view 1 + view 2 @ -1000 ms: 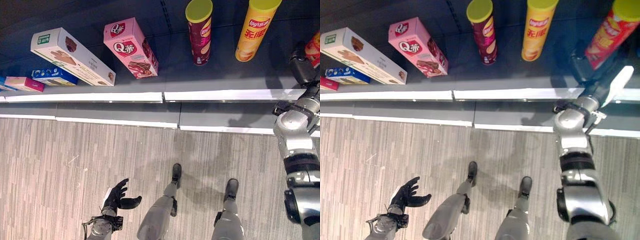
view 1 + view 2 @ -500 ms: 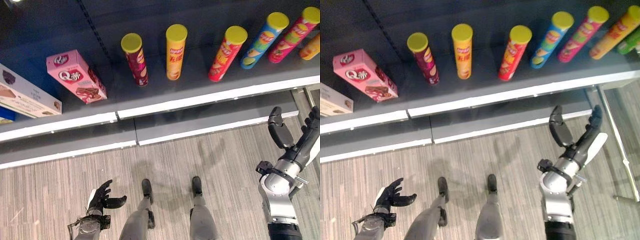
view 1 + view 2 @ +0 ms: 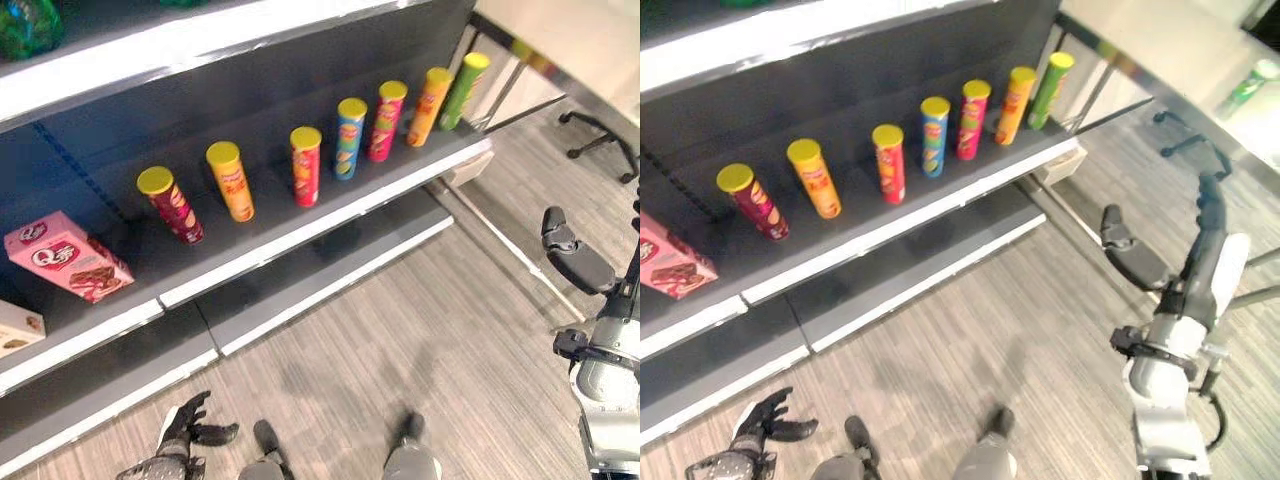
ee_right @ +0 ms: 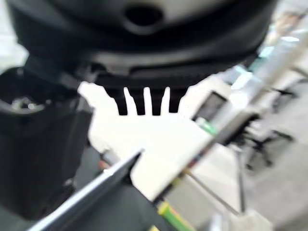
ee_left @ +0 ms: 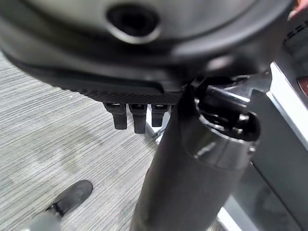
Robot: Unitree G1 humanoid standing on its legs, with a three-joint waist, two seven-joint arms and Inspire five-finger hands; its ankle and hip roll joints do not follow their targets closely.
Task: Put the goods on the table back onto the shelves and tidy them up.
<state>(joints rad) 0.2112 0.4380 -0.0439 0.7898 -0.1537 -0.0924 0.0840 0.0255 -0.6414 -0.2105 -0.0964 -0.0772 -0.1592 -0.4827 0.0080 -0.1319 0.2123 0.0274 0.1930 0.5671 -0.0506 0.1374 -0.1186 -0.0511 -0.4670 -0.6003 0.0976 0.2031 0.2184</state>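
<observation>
A row of tall snack cans stands on the dark shelf point(image 3: 300, 232): maroon point(image 3: 171, 206), yellow point(image 3: 231, 181), red point(image 3: 305, 166), blue point(image 3: 350, 137), pink point(image 3: 384, 120), orange point(image 3: 431, 106) and green point(image 3: 464, 90). A pink box point(image 3: 65, 257) and a white box point(image 3: 14, 330) lie further left on the same shelf. My right hand point(image 3: 1200, 262) is raised off to the right, away from the shelf, open and empty. My left hand point(image 3: 186, 428) hangs low over the floor, fingers spread, holding nothing.
A pale table point(image 3: 1160, 40) with a metal edge stands beyond the shelf's right end, and a green can point(image 3: 1251, 87) stands on it. An office chair base point(image 3: 598, 148) sits on the floor at right. Green bottles point(image 3: 24, 24) stand on the upper shelf.
The camera has swung right along the shelf, bringing more cans and the table into view. My right hand left the red can on the shelf and now hangs clear, empty.
</observation>
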